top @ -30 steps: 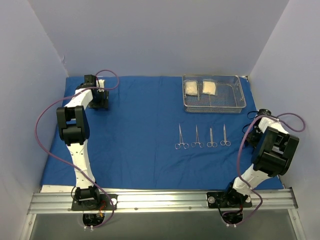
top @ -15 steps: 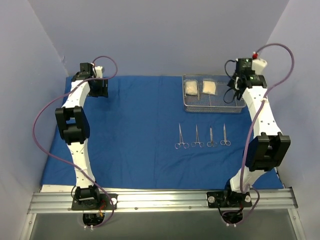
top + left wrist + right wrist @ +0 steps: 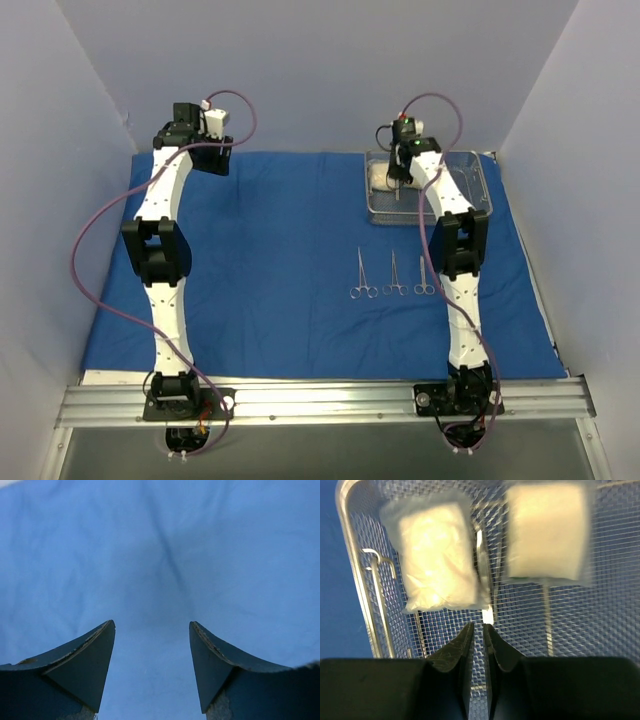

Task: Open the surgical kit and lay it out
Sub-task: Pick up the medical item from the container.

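The blue cloth wrap [image 3: 280, 260] lies spread flat over the table. The wire-mesh steel tray [image 3: 478, 200] stands at its back right and fills the right wrist view [image 3: 355, 580]. It holds two white gauze packets [image 3: 435, 555] [image 3: 547, 535] with thin silver tweezers [image 3: 481, 560] between them. Three clamps [image 3: 394, 274] lie in a row in front of the tray; my right arm covers the spot beside them. My right gripper [image 3: 393, 178] [image 3: 479, 625] hovers over the tray with jaws nearly together, tips at the tweezers' near end. My left gripper [image 3: 208, 155] [image 3: 152, 625] is open and empty over bare cloth at the back left.
Pale walls enclose the table on the left, back and right. My right arm stretches over the cloth from its base [image 3: 455, 395] to the tray. The cloth's far left edge shows as a pale strip [image 3: 10, 482] in the left wrist view.
My right arm has swung from the tray's right end to its left part, over the gauze and tweezers. My left arm has shifted slightly at the back left corner.
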